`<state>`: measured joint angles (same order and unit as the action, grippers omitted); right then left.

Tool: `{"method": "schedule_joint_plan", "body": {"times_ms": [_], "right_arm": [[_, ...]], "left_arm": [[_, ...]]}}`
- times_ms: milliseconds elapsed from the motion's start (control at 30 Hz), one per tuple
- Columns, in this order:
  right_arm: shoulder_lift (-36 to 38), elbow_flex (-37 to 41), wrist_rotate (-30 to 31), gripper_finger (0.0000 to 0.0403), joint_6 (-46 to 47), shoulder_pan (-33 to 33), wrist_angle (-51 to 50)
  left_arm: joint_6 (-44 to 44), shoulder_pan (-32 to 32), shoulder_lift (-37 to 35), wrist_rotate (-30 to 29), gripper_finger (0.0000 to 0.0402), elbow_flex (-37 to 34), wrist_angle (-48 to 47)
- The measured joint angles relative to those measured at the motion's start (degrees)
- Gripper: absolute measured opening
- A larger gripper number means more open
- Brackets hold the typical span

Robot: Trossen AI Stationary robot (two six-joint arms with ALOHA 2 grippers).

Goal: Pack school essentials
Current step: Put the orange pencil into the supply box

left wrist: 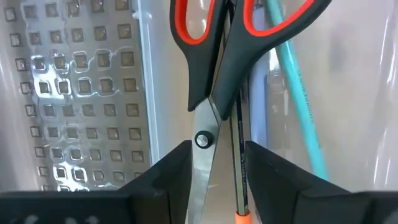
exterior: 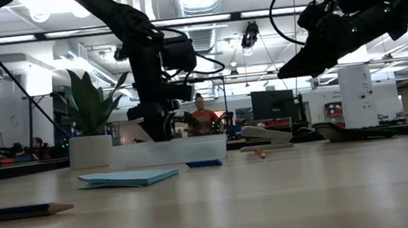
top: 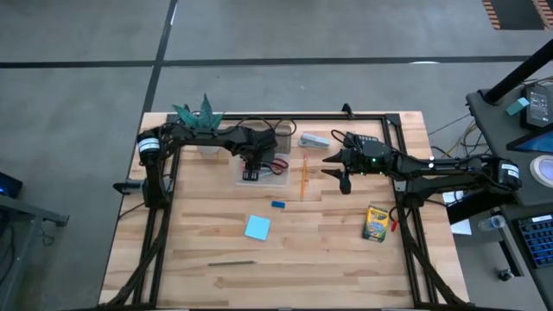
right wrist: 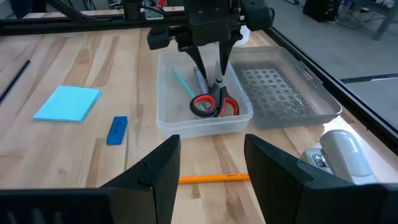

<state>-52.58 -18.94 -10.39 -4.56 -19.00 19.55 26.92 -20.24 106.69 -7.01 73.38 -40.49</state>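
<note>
- My left fingers [left wrist: 168,180] stand apart astride the scissors [left wrist: 214,81], gripping nothing; scissors lie in the box [right wrist: 186,124].
- Right gripper [right wrist: 211,165] open, empty, above the orange pencil [right wrist: 214,178].
- Pencil: light, stiff, rolls; pinch mid-shaft.

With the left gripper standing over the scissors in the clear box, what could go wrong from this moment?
1. The left gripper stands open astride the red-handled scissors in the clear box; lifting out, a finger might catch a blade and drag them along.
2. The teal pen and another pen lie under the scissors, so a snag could shift them too.
3. The right gripper hovers above the orange pencil, close to the box; the arms may crowd each other.
</note>
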Motion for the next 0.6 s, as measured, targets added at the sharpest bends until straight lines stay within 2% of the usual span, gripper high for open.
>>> {"method": "schedule_joint_plan", "body": {"times_ms": [200, 400, 500, 600], "right_arm": [[0.0, 0.0, 0.0, 0.0166, 0.0, 0.0, 0.0], [0.0, 0.0, 0.0, 0.0166, 0.4, 0.0, 0.0], [0.0, 0.0, 0.1, 0.0166, 2.5, 0.0, 0.2], [0.0, 0.0, 0.1, 0.0166, 5.8, 0.0, 0.8]], "left_arm": [[-1.1, 1.2, -2.2, -0.4, 0.0131, 0.0, -1.5], [-4.5, 4.5, -9.6, -0.6, 0.0132, 0.0, -1.4], [-7.1, 6.5, -14.8, -0.6, 0.0132, -1.7, 3.5], [-8.6, 8.9, -20.4, -0.5, 0.0132, -6.1, 13.3]]}}
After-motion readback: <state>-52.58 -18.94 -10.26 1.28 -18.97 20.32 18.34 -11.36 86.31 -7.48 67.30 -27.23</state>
